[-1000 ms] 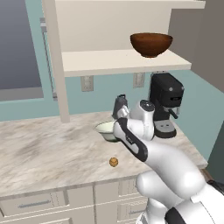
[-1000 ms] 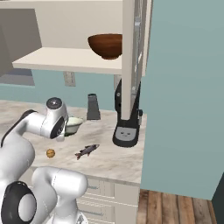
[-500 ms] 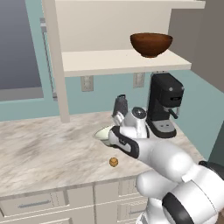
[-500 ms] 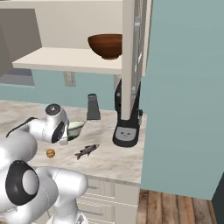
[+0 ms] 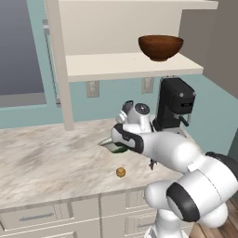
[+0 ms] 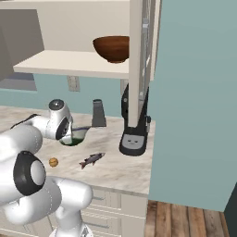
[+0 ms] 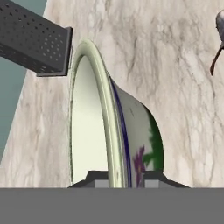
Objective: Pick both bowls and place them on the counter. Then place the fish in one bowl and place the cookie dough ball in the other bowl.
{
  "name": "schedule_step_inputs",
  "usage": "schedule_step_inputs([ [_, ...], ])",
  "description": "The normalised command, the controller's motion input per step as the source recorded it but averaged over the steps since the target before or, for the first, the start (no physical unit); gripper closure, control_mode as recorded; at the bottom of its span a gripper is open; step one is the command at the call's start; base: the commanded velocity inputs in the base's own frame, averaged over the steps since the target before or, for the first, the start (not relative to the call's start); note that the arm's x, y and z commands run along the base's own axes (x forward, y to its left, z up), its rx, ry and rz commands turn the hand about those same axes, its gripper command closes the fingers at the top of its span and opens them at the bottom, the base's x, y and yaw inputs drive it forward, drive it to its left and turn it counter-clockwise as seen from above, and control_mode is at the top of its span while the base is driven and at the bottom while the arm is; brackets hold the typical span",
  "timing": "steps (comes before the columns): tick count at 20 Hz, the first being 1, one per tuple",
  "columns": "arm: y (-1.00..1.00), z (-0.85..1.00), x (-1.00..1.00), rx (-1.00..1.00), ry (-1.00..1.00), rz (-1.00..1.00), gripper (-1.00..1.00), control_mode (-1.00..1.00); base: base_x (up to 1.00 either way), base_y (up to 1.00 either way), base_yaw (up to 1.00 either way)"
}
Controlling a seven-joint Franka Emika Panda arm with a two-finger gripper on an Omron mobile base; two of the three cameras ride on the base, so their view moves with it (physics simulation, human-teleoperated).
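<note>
Looking from the left base view, the cream-white bowl [image 5: 113, 145] sits low on the counter [image 5: 51, 160] with the gripper [image 5: 122, 141] right at its rim, the cookie dough ball [image 5: 120, 172] lies loose just in front of it, and the reddish-brown bowl [image 5: 160, 47] is up on the shelf [image 5: 125, 65] above the coffee machine [image 5: 174, 104], so bowl one looks placed or nearly so and bowl two is untouched. From the right base view, same story: cream-white bowl [image 6: 74, 136] on the marbled top beside the arm's wrist, fish [image 6: 92, 159] lying on the counter between bowl and coffee machine [image 6: 133, 134], dough ball [image 6: 53, 162] near the front edge, brown bowl [image 6: 112, 48] on the shelf, a dark grater [image 6: 97, 113] by the wall. In the hand view the bowl rim [image 7: 116, 144] runs up between the two finger tips [image 7: 98, 180], which sit close on either side of it; whether they pinch it or have just let go I cannot tell. Judging progress: roughly one of four placements done; left are the brown bowl down, fish into one, dough into the other.
</note>
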Motion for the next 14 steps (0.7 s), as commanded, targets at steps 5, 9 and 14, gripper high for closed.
schedule_step_inputs([
  [5,-0.08,-0.53,-0.12,0.00,0.06,0.00,1.00,-1.00,0.00,0.00,0.00],
  [9,-0.18,-0.58,-0.22,0.00,0.08,0.00,1.00,-1.00,0.00,0.00,0.00],
  [14,-0.17,-0.57,-0.32,0.00,0.07,0.00,1.00,-1.00,0.00,0.00,0.00],
])
